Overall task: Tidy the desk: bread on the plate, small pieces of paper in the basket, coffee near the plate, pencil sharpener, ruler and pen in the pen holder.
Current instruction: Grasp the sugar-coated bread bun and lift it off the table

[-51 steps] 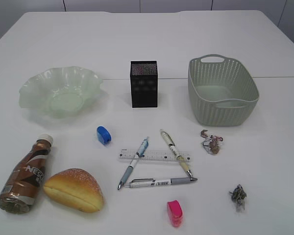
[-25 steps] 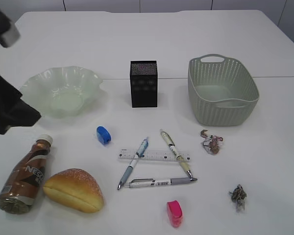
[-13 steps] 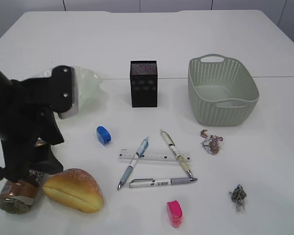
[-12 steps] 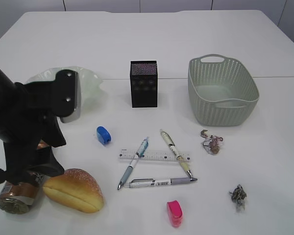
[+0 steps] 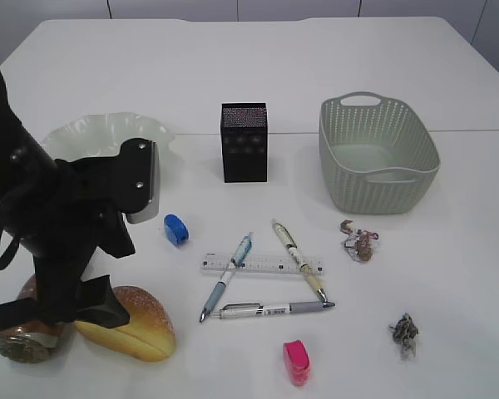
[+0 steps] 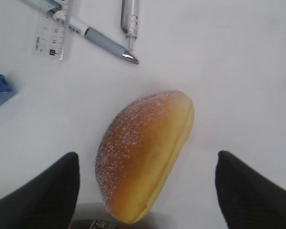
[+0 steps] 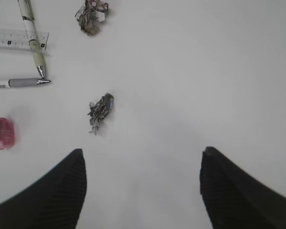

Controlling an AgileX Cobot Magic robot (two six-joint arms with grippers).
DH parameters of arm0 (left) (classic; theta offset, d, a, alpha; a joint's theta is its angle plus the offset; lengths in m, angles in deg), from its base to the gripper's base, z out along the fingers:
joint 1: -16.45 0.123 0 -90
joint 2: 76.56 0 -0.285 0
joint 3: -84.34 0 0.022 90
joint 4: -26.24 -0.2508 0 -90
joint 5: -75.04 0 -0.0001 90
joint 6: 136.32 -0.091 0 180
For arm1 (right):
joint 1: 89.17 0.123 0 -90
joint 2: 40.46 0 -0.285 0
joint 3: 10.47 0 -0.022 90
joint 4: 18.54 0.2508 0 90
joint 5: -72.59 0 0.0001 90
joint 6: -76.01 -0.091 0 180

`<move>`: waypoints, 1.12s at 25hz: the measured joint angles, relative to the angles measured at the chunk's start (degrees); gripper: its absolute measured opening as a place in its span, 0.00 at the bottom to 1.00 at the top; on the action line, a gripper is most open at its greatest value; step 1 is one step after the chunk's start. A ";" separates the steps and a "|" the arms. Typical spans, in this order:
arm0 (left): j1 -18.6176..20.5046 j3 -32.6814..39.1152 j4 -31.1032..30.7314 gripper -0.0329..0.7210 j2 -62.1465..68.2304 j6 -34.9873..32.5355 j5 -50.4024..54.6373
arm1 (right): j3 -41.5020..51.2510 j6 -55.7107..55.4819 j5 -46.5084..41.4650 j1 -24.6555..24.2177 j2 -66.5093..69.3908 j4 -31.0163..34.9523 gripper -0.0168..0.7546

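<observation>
My left gripper (image 6: pixel 146 164) hangs open over the golden bread (image 6: pixel 143 152), one finger on each side and not touching it. In the exterior view that arm covers most of the coffee bottle (image 5: pixel 21 341) beside the bread (image 5: pixel 141 330). Behind the arm stands the pale green plate (image 5: pixel 83 133). Three pens (image 5: pixel 270 310) and the clear ruler (image 5: pixel 262 266) lie mid-desk, with a blue sharpener (image 5: pixel 175 229) and a pink one (image 5: pixel 296 362). The right gripper (image 7: pixel 143 167) is open above bare desk, near the grey paper scrap (image 7: pixel 100 110); the pinkish scrap (image 7: pixel 91 16) lies farther off.
The black mesh pen holder (image 5: pixel 244 141) stands at the back centre. At the back right is the grey-green basket (image 5: pixel 374 195). Both scraps of paper (image 5: pixel 359 241) (image 5: pixel 404 332) lie in front of the basket. The right arm is outside the exterior view.
The left arm has swung in from the left edge, forward and to the right, and now stands over the bread, hiding most of the coffee bottle. The objects have not moved.
</observation>
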 joint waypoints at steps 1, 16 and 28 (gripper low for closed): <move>-0.12 0.00 0.02 0.92 0.00 0.00 0.42 | 0.00 0.00 0.00 0.00 0.00 0.00 0.73; -2.56 0.00 -4.83 0.89 4.97 -0.09 -0.53 | 0.00 0.00 0.00 0.00 0.00 0.00 0.73; -2.56 0.00 -6.59 0.84 7.79 -5.64 -1.78 | 0.00 0.02 0.00 3.19 0.00 0.00 0.73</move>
